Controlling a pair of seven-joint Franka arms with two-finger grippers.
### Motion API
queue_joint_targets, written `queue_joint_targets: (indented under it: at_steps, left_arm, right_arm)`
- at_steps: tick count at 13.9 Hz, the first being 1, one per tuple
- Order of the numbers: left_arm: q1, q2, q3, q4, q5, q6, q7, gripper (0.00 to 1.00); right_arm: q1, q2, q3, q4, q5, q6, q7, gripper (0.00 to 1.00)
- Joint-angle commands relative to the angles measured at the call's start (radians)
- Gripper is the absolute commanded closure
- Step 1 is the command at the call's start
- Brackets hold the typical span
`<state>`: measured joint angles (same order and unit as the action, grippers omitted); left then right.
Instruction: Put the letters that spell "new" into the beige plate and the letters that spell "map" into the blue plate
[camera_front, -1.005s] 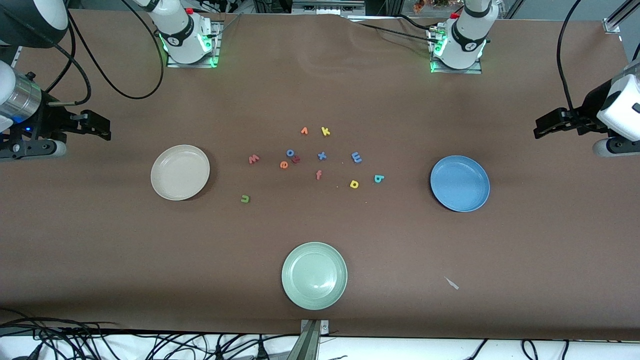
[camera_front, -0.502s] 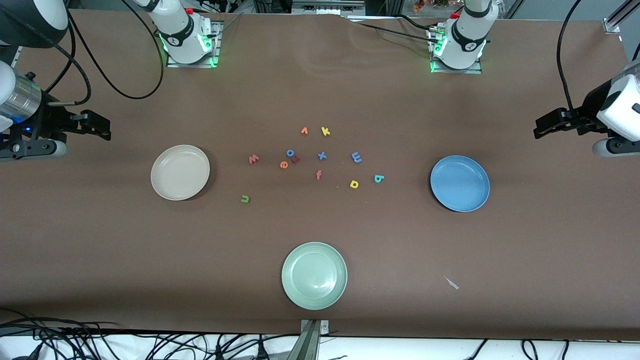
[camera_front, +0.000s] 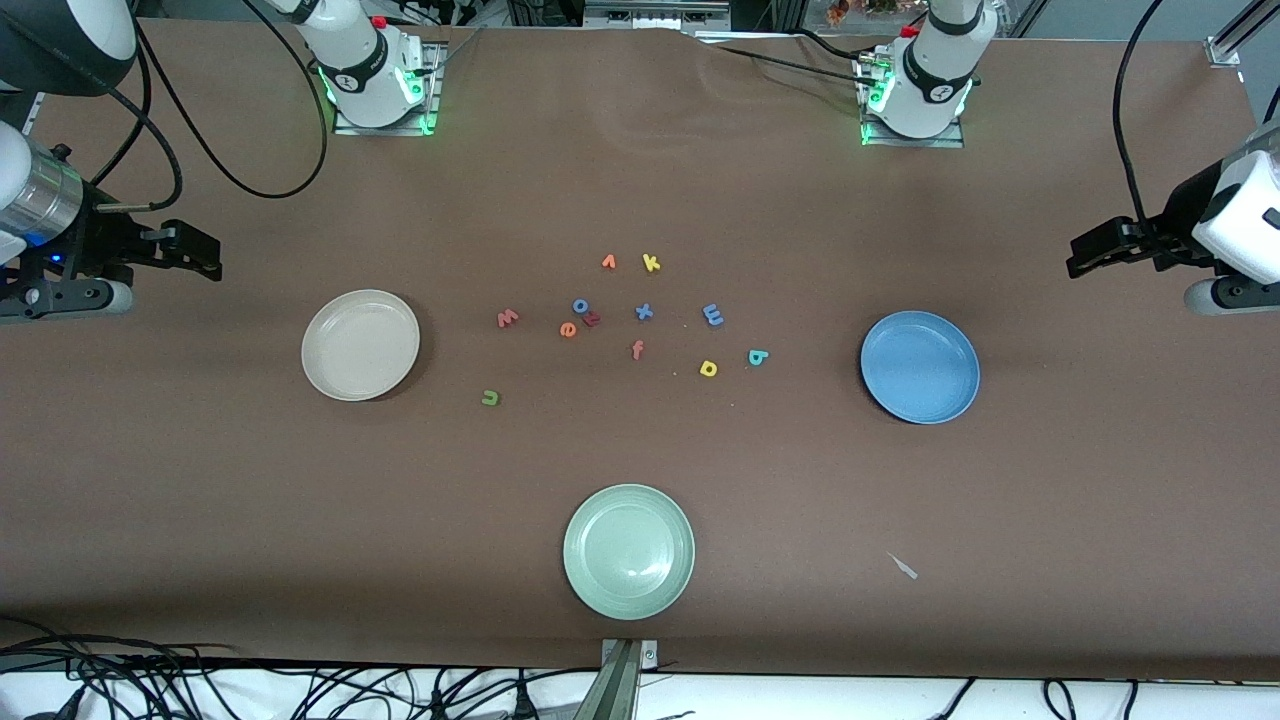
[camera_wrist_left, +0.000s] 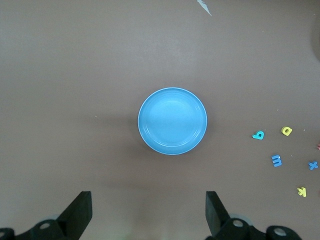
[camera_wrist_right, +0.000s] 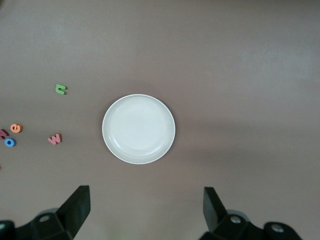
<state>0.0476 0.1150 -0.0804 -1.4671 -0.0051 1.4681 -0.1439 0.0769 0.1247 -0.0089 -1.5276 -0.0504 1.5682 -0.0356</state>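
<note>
Fingers stand wide apart on both grippers, nothing between them: the left gripper (camera_wrist_left: 146, 212) hangs high at its own end of the table with the blue plate (camera_front: 920, 366) in its wrist view, the right gripper (camera_wrist_right: 145, 210) likewise at its end with the beige plate (camera_front: 360, 344) in view. Both arms wait, elbows out past the table's ends.

The table (camera_front: 200, 480) is covered in a plain brown sheet, cables trailing along the edge nearest the front camera. Between the two plates lies a scatter of small foam letters: the salmon w (camera_front: 507, 319), orange e (camera_front: 567, 329) and green n (camera_front: 490, 398) toward the beige plate; the blue m (camera_front: 713, 315), yellow p (camera_front: 708, 369) and teal b (camera_front: 757, 357) toward the blue one. A pale green plate (camera_front: 628, 551) sits nearest the front camera, both task plates bare.

The dark marks on the arm bases may be logos, but I can't read them
</note>
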Motion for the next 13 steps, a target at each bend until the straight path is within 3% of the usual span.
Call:
queue_joint_targets:
  at_steps: [1,13]
  left_arm:
    - [0.0,-0.003,-0.006,-0.001,0.017,0.0,0.004,0.0]
    - [0.0,-0.003,-0.007,-0.001,0.017,0.0,0.004,0.0]
  right_arm:
    - [-0.002,0.003,0.004,0.009,0.003,0.003,0.01,0.0]
    - [0.004,0.003,0.009,0.033,0.001,-0.023,-0.004,0.0]
